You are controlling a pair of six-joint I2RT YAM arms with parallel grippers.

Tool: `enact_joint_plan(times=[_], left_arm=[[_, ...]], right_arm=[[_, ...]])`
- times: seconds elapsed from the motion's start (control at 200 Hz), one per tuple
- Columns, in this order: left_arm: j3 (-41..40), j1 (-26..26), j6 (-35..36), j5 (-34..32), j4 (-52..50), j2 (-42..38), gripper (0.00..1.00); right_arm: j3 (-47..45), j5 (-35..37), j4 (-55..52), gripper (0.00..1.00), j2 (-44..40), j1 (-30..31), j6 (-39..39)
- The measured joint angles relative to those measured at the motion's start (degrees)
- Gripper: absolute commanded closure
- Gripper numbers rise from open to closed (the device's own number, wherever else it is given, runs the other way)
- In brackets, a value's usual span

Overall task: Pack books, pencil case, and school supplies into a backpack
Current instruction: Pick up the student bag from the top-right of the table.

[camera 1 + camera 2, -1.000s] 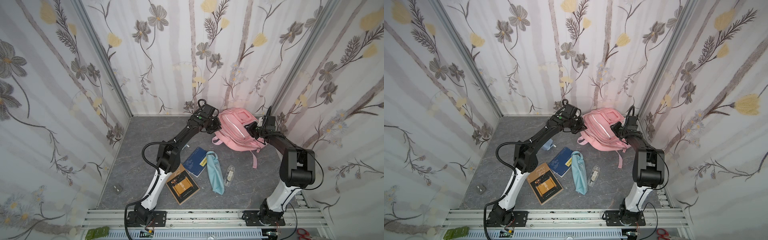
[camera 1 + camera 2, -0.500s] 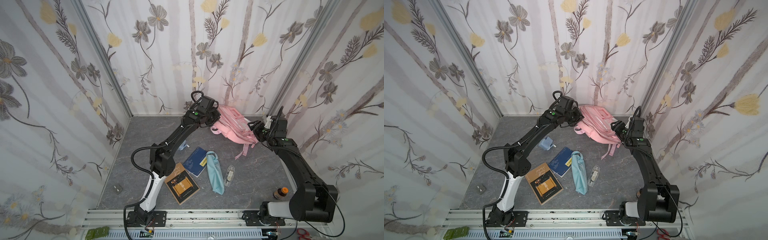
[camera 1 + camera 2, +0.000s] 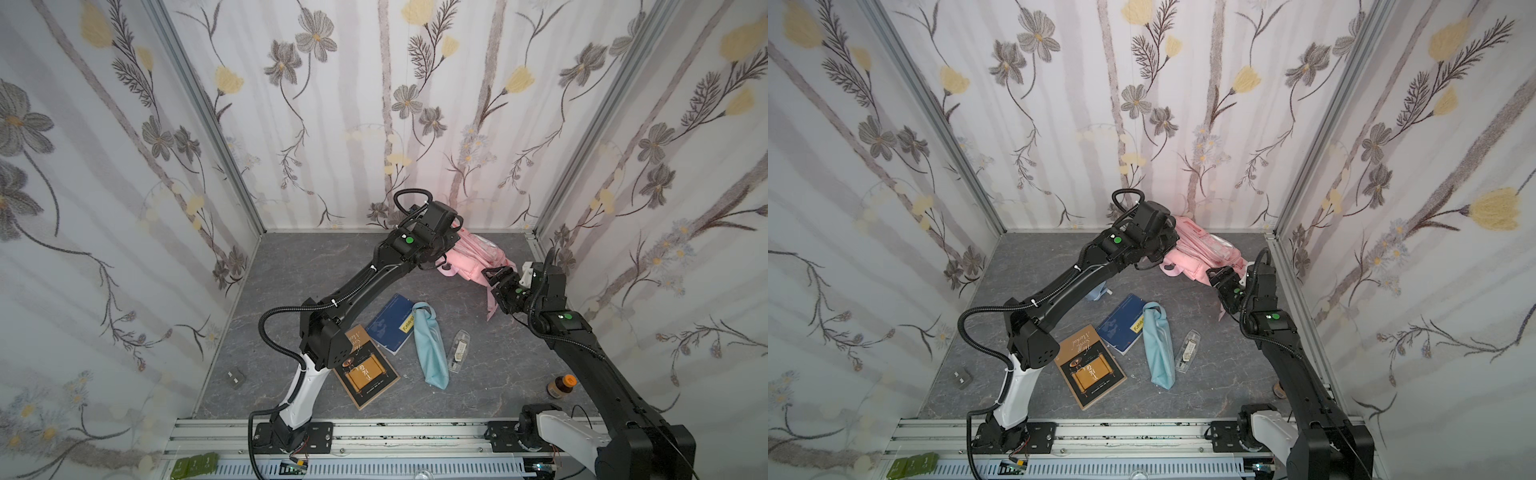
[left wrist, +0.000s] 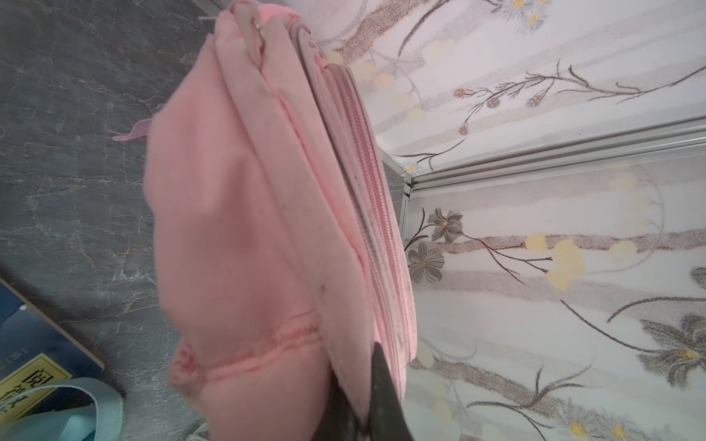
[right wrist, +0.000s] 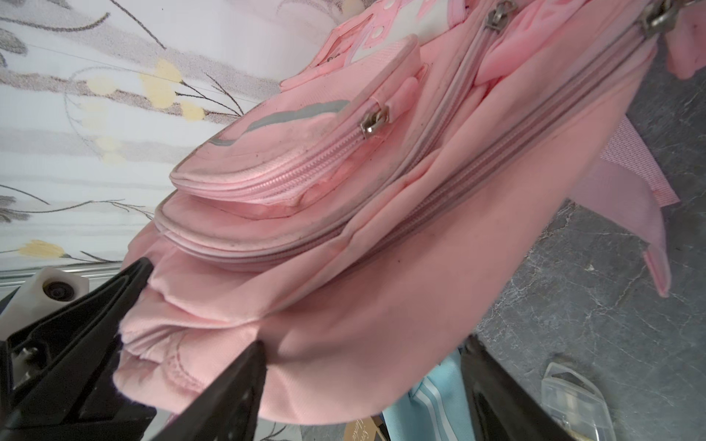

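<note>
Left gripper [image 4: 359, 385] is pressed together on a fold of the backpack [image 4: 248, 229]. It holds one end raised off the table [image 3: 316, 266] by the back wall, likely to present a zip. Right gripper [image 5: 365, 343] is spread wide just beside the bag's lower edge, gripping nothing.

Zips in both wrist views look closed; nothing appears packed.

Loose on the table:
- brown book [image 3: 365, 370]
- navy book [image 3: 388, 324]
- pencil case [image 3: 430, 349], touching the navy book's edge
- clear case [image 3: 458, 355]
- pale-blue item [image 3: 1096, 293], half hidden behind the left arm
</note>
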Motion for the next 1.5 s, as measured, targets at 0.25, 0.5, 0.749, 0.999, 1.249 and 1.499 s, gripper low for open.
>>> enact_joint_plan(times=[0.25,0.5,0.749,0.999,1.249,1.499], left_arm=[[-6.86,-1.90,-0.87,-4.63,1.75,-4.31,1.00],[-13.46,-2.56,0.42,-6.32,3.67,-9.20,1.00],[-16.92,-2.49,6.73,-3.08,6.01,-10.97,0.49],[0.98,2.99,27.96,18.32,-2.34,-8.28,0.31],[25.11,4.76,44.57,28.79,-21.97,4.52,0.31],[22.60,5.05,50.27,27.39,-24.79,6.75,0.34]], right_arm=[[2.60,-3.50,3.78,0.47,5.03,-0.04,3.63],[7.65,-7.06,7.76,0.83,11.45,-1.57,4.24],[12.15,-9.92,7.85,1.00,14.69,-3.89,3.43],[22.25,-14.95,3.41,1.00,19.30,-4.63,-4.57],[25.11,-17.11,-2.45,1.00,19.12,-4.42,-14.12],[27.04,-17.22,-2.82,1.00,20.17,-2.43,-20.81]])
